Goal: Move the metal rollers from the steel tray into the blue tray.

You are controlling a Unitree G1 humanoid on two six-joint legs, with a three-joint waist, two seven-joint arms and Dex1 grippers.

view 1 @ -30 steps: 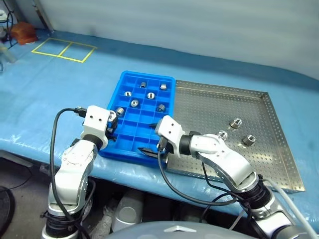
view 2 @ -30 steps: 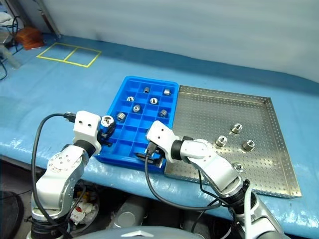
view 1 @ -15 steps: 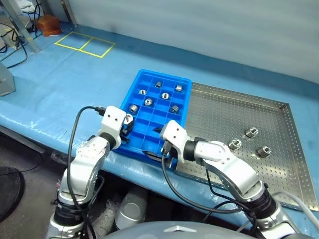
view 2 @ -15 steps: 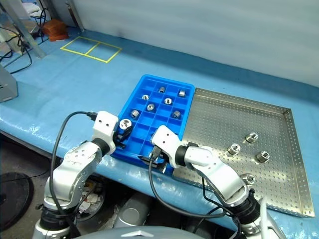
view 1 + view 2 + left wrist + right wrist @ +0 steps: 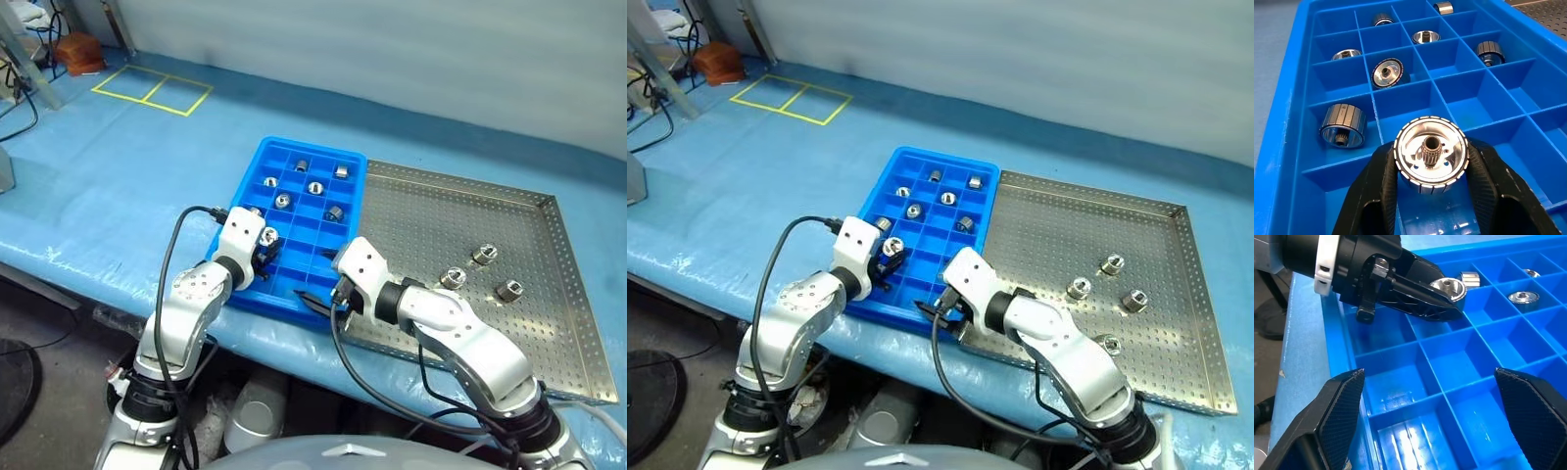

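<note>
Nearest the robot, the right claw [image 5: 1430, 421] hangs with its fingers spread wide and empty over the near edge of the blue tray [image 5: 257, 184]. Beside it, the left claw [image 5: 1431, 183] is clamped on one roller [image 5: 1430, 156], pinched across its ribbed rim and held above an empty near-row compartment.

Further in, seven metal rollers [image 5: 1343, 125] already lie in separate compartments of the blue tray, some upright, some on their sides. Beyond and to the right, the steel tray [image 5: 549, 294] touches the blue tray's long side and carries at least three loose rollers [image 5: 508, 289], well apart from both claws.

Handling judgement: the rollers look solid, rigid and dense for their size, with polished faces likely to slip. The ribbed circumference offers the better purchase; a squeeze across the diameter, as presently applied, appears sound. Breakage seems unlikely, though a dropped piece could roll on its side.

The left wrist view reveals the splined centre bore and the rim ribbing, unresolved from the head. The right eye view shows a fourth roller [image 5: 1107, 344] on the perforated floor near the right arm.
</note>
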